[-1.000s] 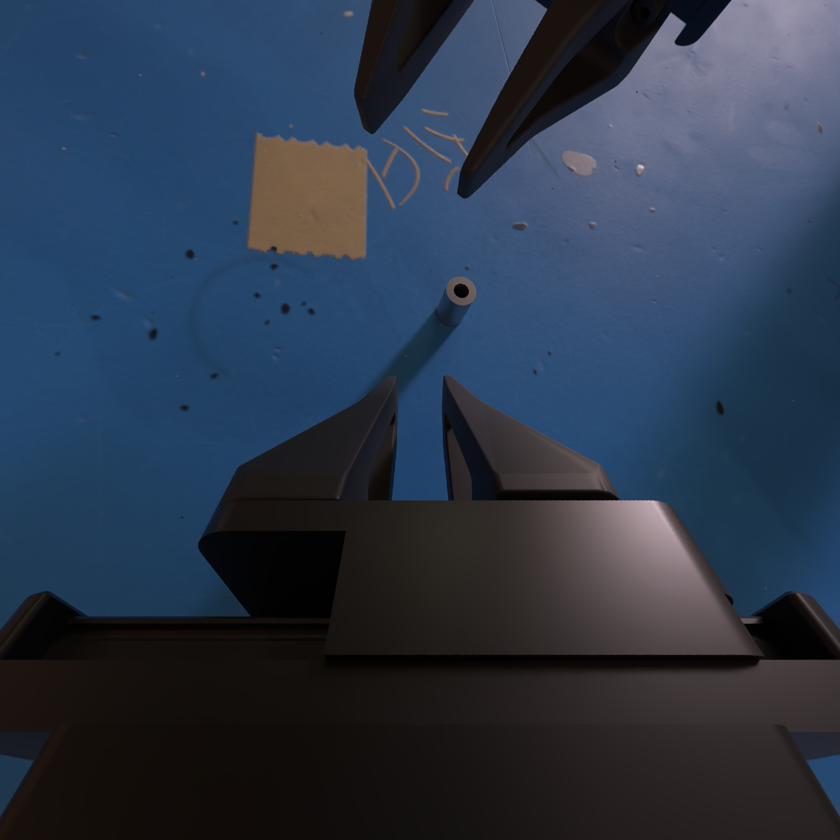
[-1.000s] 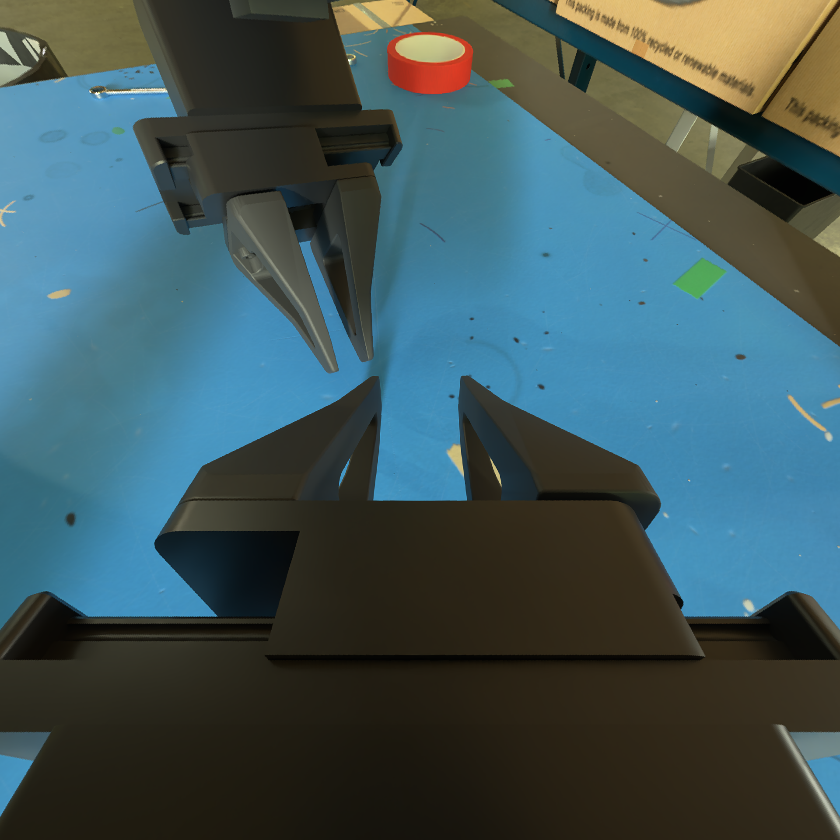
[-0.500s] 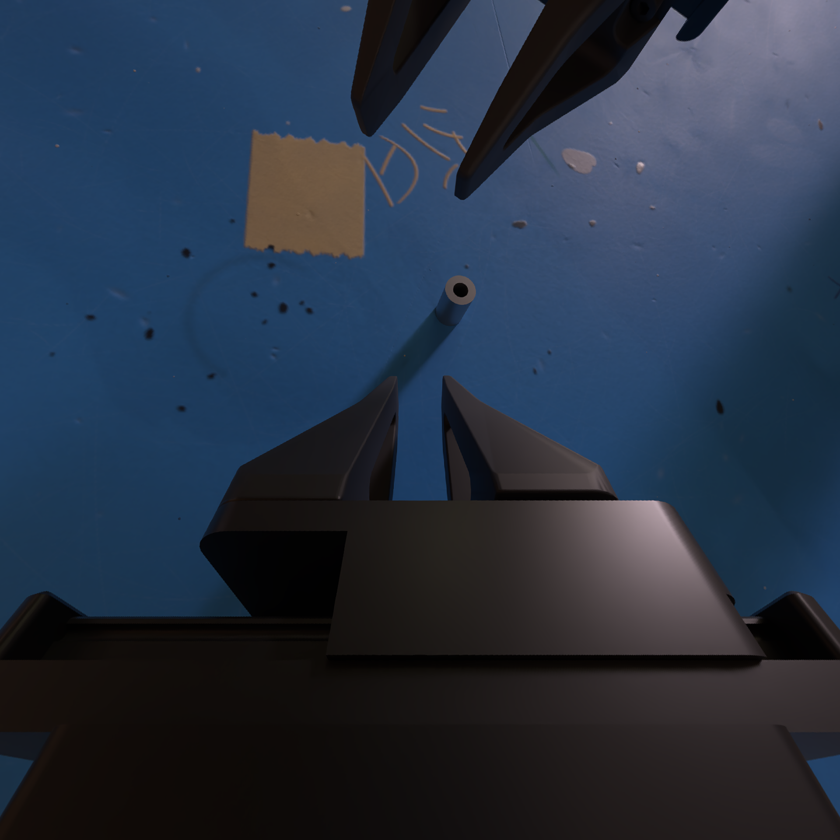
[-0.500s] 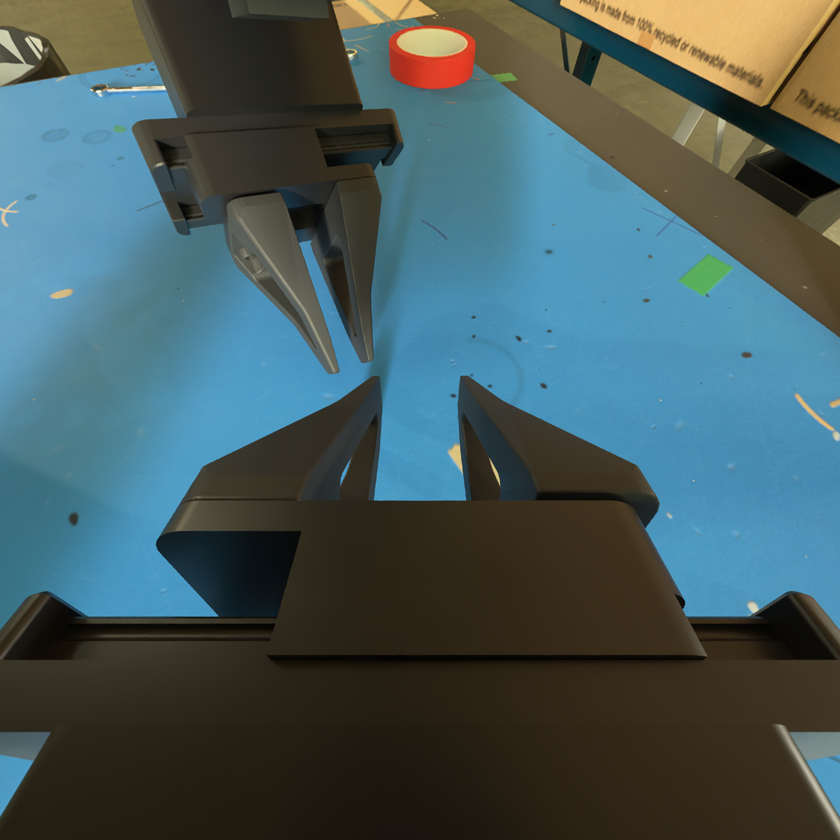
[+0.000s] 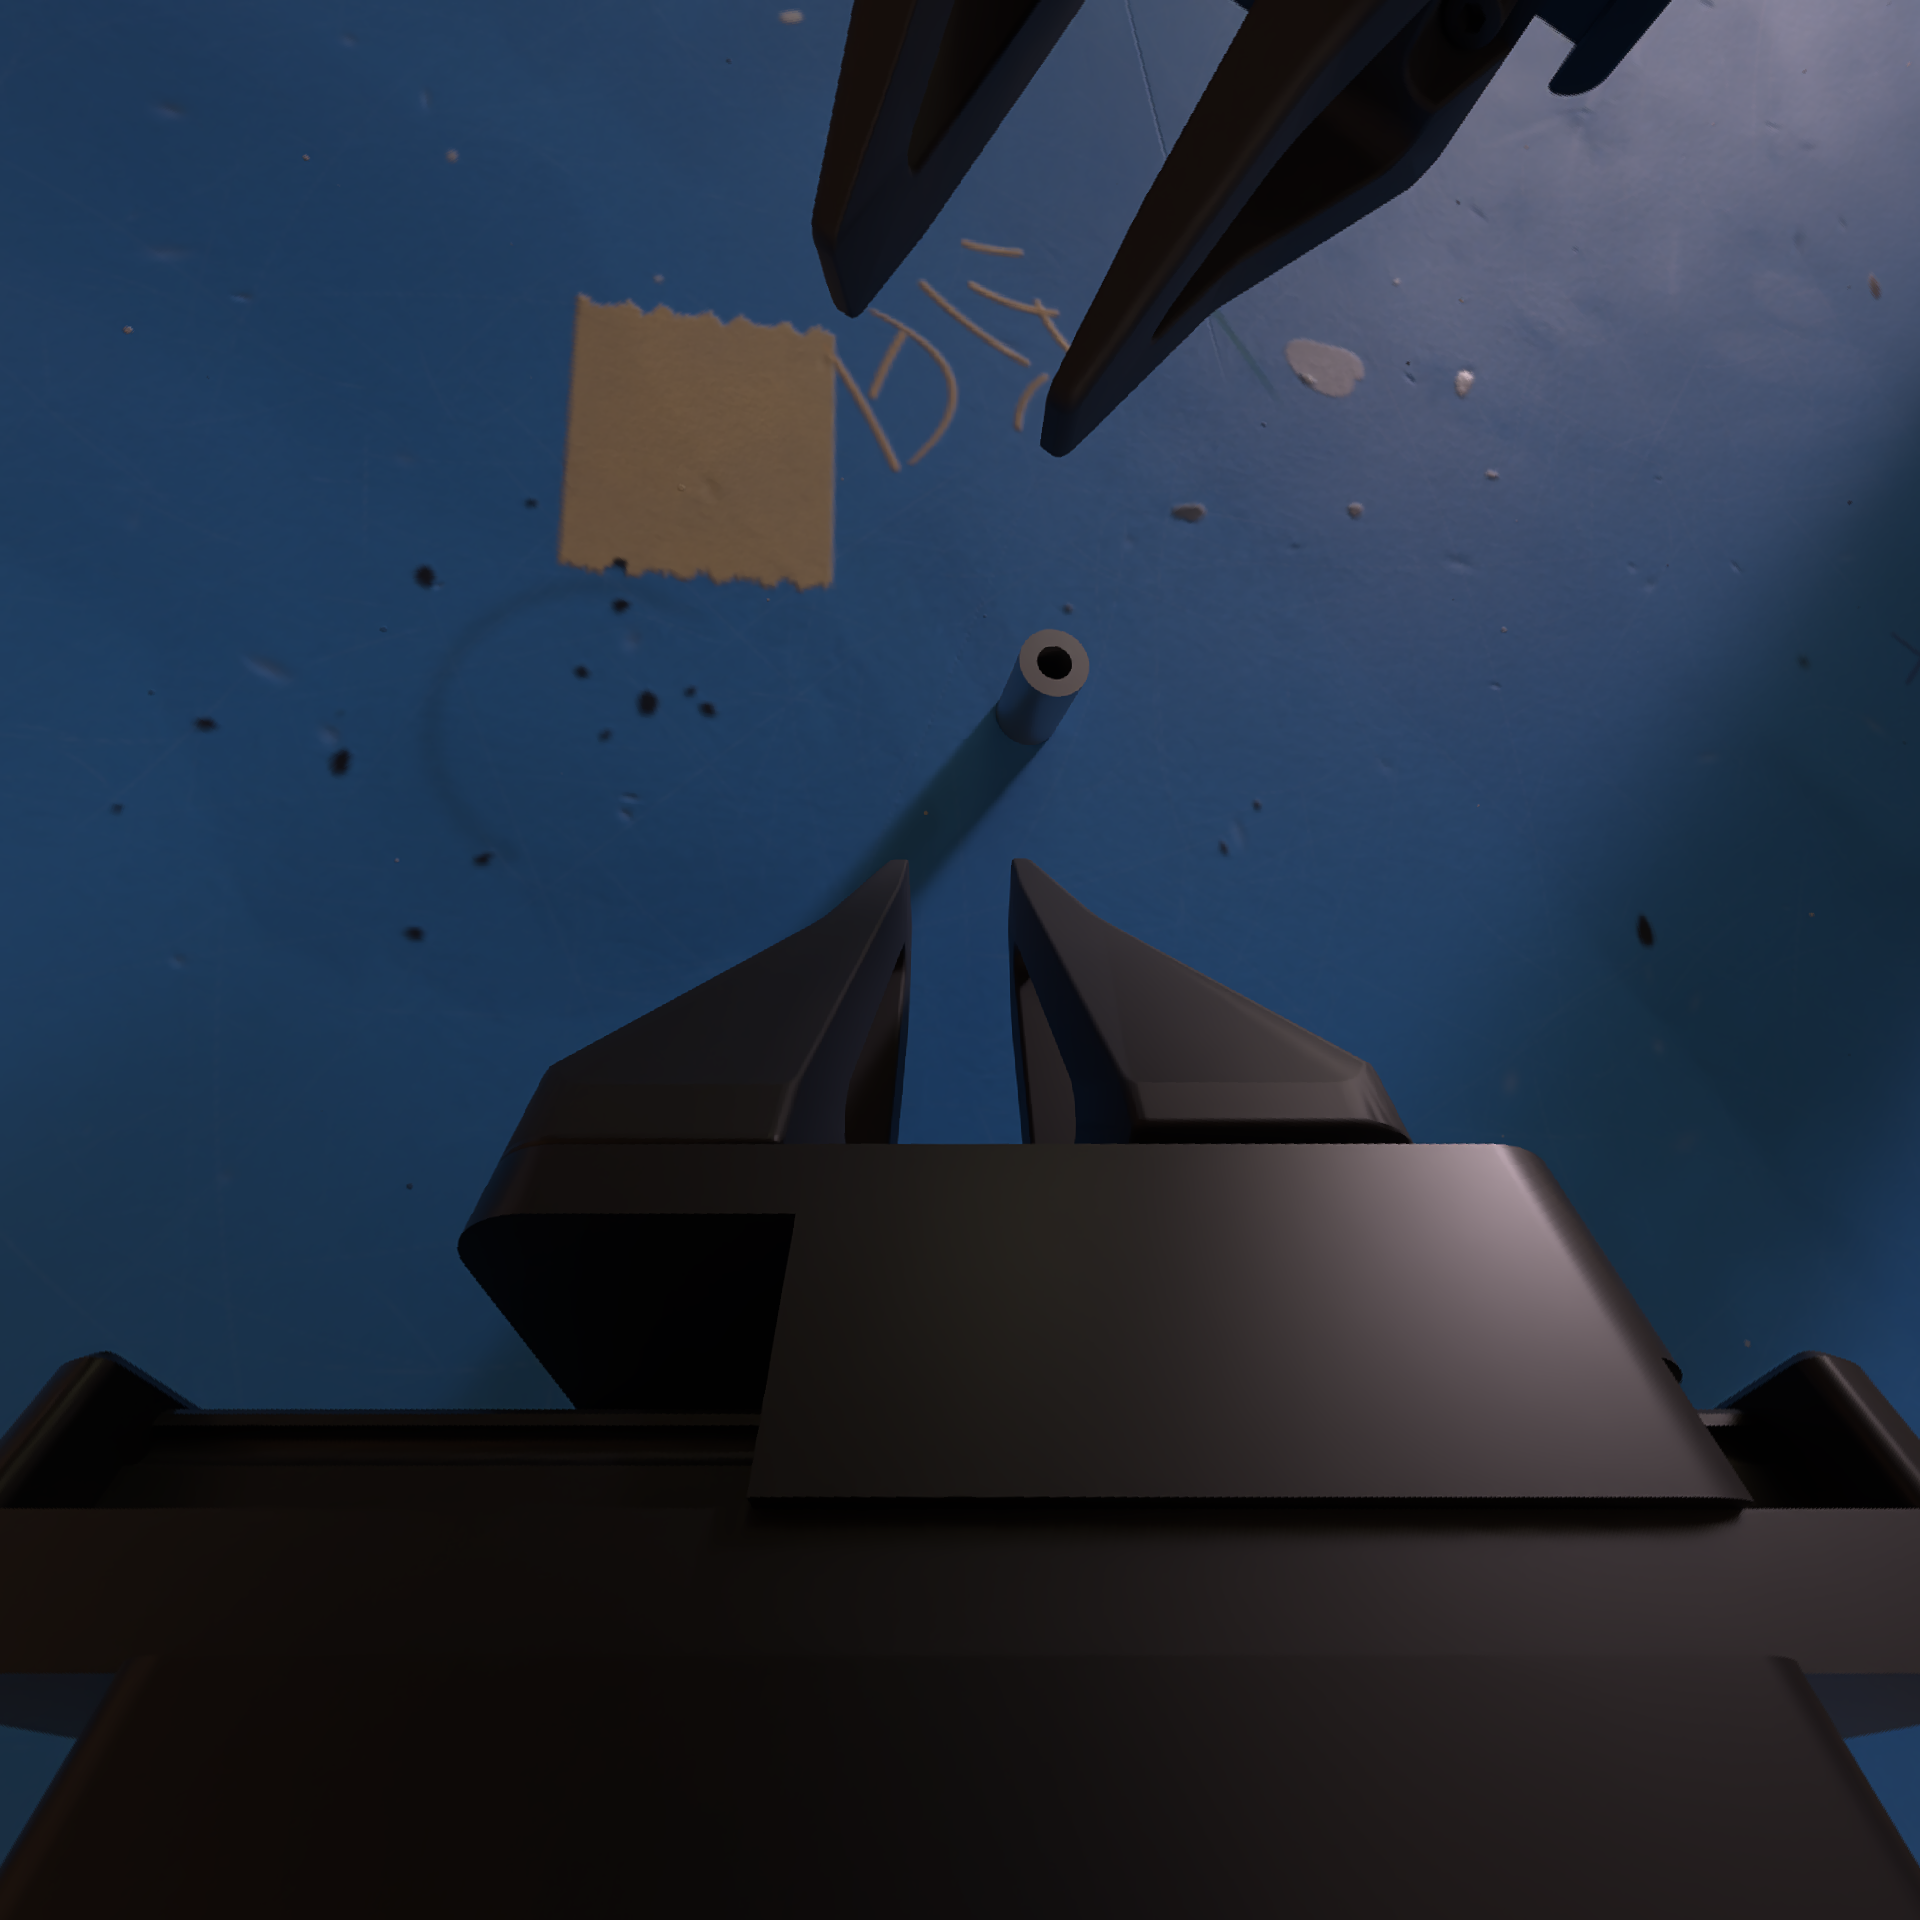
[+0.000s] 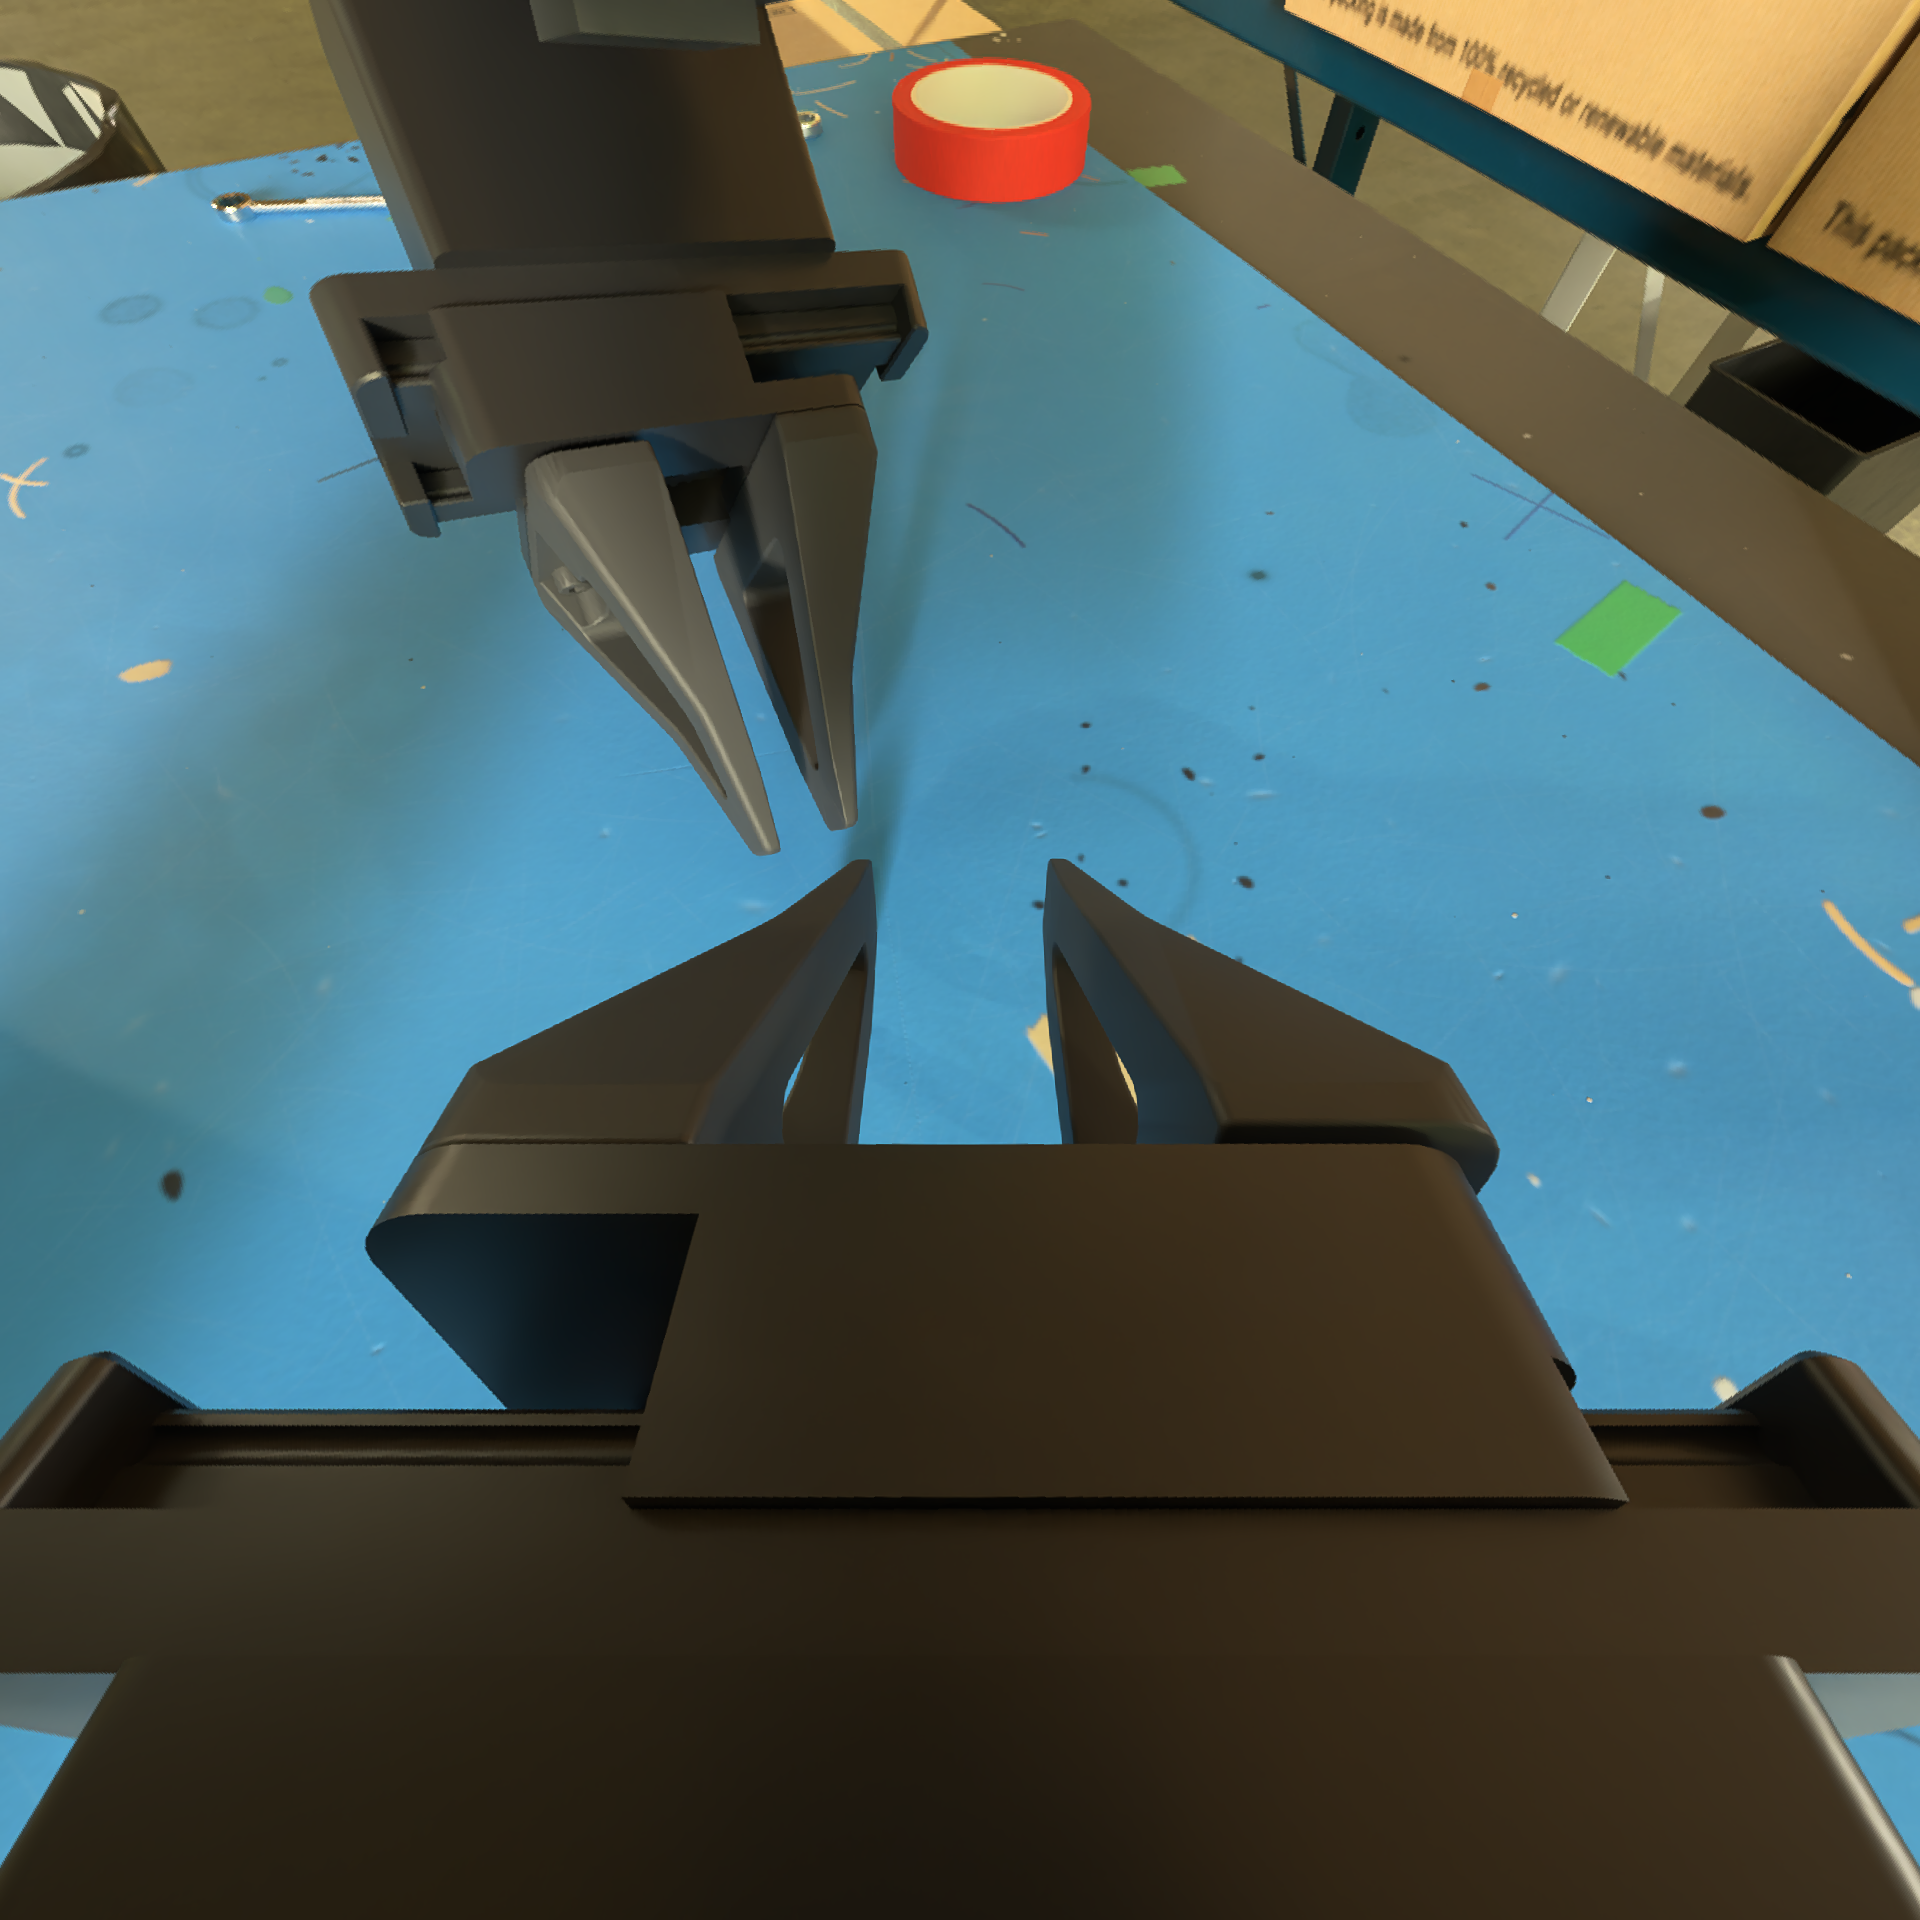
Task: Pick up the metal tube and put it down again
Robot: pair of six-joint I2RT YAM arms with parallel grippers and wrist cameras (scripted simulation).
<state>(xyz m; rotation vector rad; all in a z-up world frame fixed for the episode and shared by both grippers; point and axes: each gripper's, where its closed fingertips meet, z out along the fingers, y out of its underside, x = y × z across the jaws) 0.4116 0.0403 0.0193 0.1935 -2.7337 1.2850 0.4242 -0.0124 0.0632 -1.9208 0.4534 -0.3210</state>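
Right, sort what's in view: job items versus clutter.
Job: metal tube, standing on end on the blue table; left pincer; right pincer.
Clutter: tan tape patch; red tape roll; wrench; green patch.

Metal tube (image 5: 1042, 694): stood upright on the desk (image 5: 1455, 727), just ahead of the left claw (image 5: 960, 864).
Tape patch (image 5: 701, 447): lay flat on the desk, beyond and left of the tube.
Right claw (image 5: 951, 379): hung opposite, beyond the tube.
Tape roll (image 6: 990, 127): sat at the desk's far edge, behind the left claw.
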